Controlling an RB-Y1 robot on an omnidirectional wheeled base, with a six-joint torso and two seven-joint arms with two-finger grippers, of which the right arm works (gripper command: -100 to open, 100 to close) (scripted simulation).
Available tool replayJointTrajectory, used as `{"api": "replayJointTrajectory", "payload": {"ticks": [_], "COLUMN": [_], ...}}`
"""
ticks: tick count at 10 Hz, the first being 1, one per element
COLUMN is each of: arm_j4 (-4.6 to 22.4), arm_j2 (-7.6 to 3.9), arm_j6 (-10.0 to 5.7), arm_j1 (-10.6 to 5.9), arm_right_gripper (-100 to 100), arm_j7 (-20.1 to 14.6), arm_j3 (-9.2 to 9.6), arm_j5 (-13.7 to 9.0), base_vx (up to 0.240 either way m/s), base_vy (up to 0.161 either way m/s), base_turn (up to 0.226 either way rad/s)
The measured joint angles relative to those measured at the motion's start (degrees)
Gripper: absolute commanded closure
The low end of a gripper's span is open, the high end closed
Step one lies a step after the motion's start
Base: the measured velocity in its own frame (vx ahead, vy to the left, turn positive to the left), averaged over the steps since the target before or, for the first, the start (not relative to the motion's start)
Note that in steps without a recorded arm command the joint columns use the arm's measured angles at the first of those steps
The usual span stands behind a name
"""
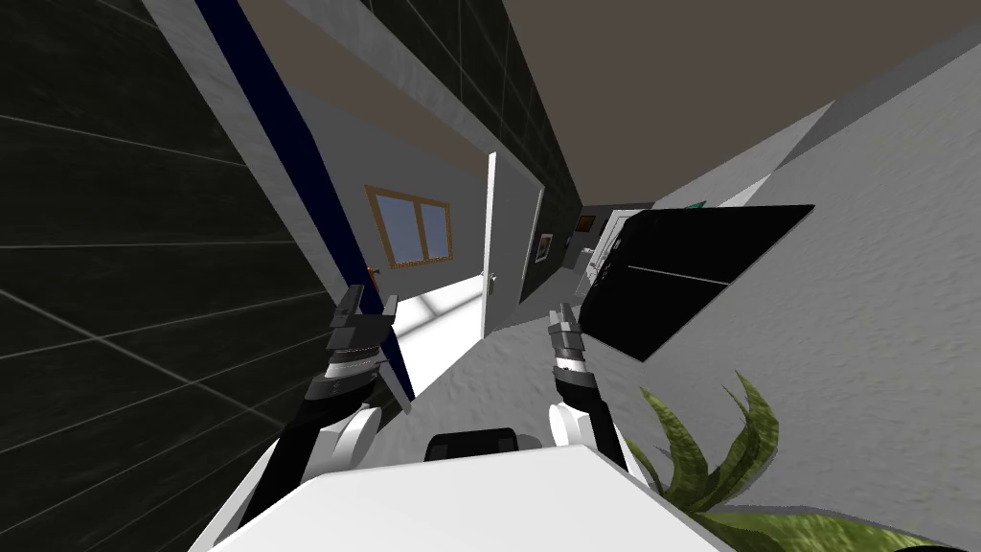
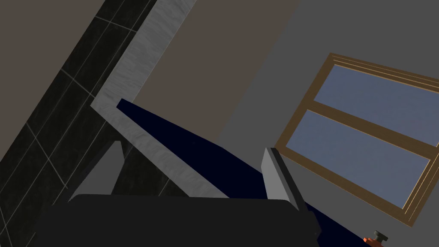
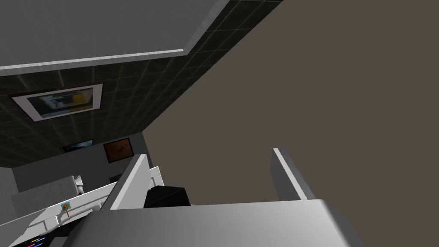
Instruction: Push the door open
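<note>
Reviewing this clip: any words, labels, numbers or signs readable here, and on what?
None can be read.
Framed pictures on the dark tiled wall: blurred images, no legible lettering.
Small coloured marks on the white furniture: too small to read.
White door: no sign.

The floor (image 1: 517,369) is grey and roughly textured. It runs ahead as a corridor toward pale furniture (image 1: 604,254) at its far end. Through the doorway it turns to a bright, near-white patch (image 1: 436,321), just beside the foot of the open white door (image 1: 503,240). A green, long-leaved plant (image 1: 728,450) rises at its right side.
</note>
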Motion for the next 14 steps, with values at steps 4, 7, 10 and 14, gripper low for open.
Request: {"api": "replayJointTrajectory", "payload": {"ticks": [4,7,10,14], "arm_j4": [4.6,7.6,11.59,18.21], "arm_j2": [-1.26,-2.28,-3.2,-4.75], "arm_j6": [-0.99,-1.53,-2.54,-3.84], "arm_j1": [-2.91,-4.92,-7.33,-11.64], "arm_right_gripper": [-100,-100,-100,-100], "arm_j7": [-2.37,-4.35,-6.53,-10.04], "arm_j3": [0.88,1.51,2.45,3.47], "arm_j5": [1.34,2.3,3.57,5.38], "base_vx": [0.081,0.066,0.081,0.093], "base_vy": [-0.026,-0.022,-0.023,-0.035], "base_turn": [0.011,0.012,0.014,0.016]}}
